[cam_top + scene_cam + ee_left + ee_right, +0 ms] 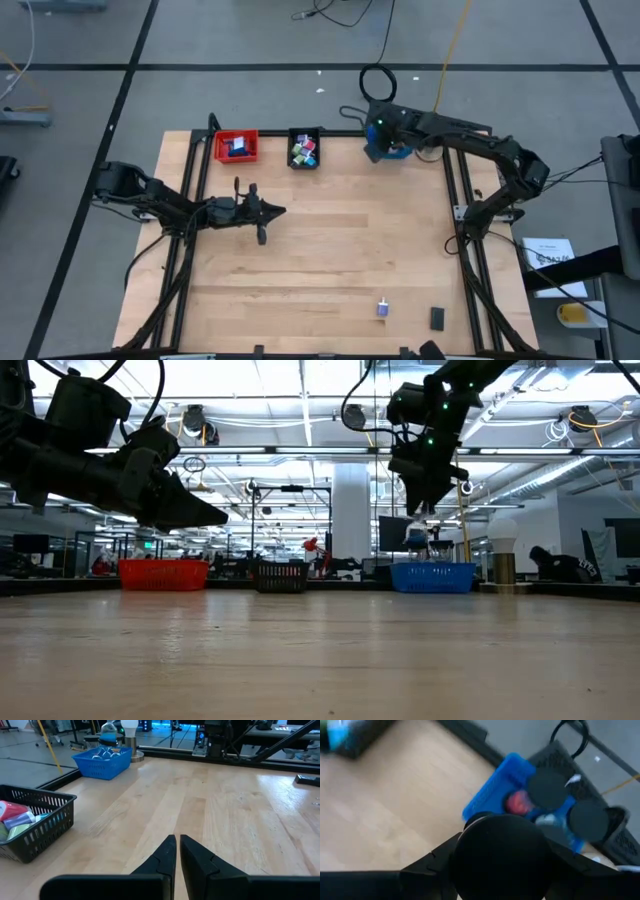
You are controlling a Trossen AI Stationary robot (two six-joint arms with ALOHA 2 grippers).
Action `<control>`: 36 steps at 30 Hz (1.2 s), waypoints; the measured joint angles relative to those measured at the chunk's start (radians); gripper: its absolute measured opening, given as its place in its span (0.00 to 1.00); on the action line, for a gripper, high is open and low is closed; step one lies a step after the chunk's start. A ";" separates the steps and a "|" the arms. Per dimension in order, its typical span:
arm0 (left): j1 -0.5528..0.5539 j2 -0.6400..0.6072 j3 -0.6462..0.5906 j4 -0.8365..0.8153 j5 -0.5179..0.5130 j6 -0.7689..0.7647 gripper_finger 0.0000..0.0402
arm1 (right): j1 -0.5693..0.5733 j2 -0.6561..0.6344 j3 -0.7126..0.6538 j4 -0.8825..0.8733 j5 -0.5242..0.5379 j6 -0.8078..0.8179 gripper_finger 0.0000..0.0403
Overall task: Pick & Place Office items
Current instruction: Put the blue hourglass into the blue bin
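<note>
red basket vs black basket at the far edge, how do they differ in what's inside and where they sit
The red basket sits nearer the table's left corner; the black basket sits beside it, toward the middle. The red basket shows one or two bluish items with much bare floor; the black basket is crowded with mixed-colour pieces. The red basket lies wide along the edge; the black basket looks squarer from above. Both are small mesh-walled baskets on the far edge.
</note>
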 joint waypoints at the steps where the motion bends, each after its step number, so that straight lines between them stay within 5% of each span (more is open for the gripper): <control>1: 0.000 0.000 0.000 0.000 0.000 0.000 0.08 | -0.007 0.000 0.000 0.008 -0.003 -0.006 0.49; 14: 0.000 0.000 0.000 -0.001 0.000 -0.002 0.08 | -0.079 -0.002 -0.139 0.178 -0.029 -0.076 0.49; 36: 0.000 0.000 0.000 -0.002 0.000 -0.002 0.08 | -0.094 0.033 -0.146 0.250 -0.031 -0.092 0.49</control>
